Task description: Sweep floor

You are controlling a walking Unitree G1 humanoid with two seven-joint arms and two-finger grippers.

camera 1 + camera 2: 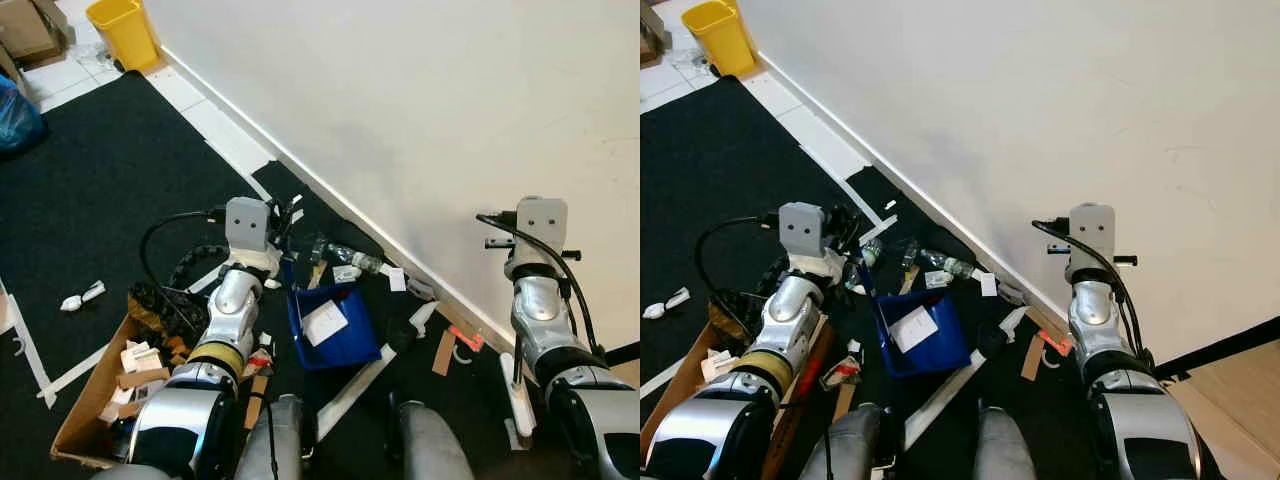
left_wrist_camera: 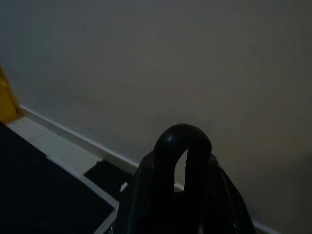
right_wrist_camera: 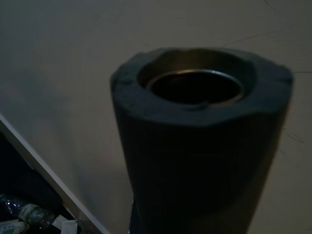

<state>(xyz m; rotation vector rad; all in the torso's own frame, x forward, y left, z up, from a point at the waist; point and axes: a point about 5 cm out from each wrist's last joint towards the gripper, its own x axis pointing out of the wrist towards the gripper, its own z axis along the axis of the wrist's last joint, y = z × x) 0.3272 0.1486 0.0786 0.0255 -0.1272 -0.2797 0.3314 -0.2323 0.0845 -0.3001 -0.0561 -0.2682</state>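
Observation:
A blue dustpan (image 1: 335, 325) rests on the black floor mat by the wall, with a white paper in it. Its blue handle rises to my left gripper (image 1: 284, 218), which is shut on it; the handle's black loop end (image 2: 183, 141) stands up between the fingers (image 2: 136, 195). My right gripper (image 1: 530, 245) hangs near the wall, shut on the broom handle, whose black foam-covered hollow top (image 3: 200, 92) is close to the wrist camera. Litter lies along the skirting: a clear plastic bottle (image 1: 355, 258), paper scraps (image 1: 398, 278) and a cardboard strip (image 1: 443, 352).
A cardboard box (image 1: 90, 410) full of rubbish stands at my left. A white scrap (image 1: 80, 297) lies on the mat. A yellow bin (image 1: 125, 30) and a blue bag (image 1: 15, 120) are far back left. The white wall (image 1: 450, 120) runs diagonally on the right.

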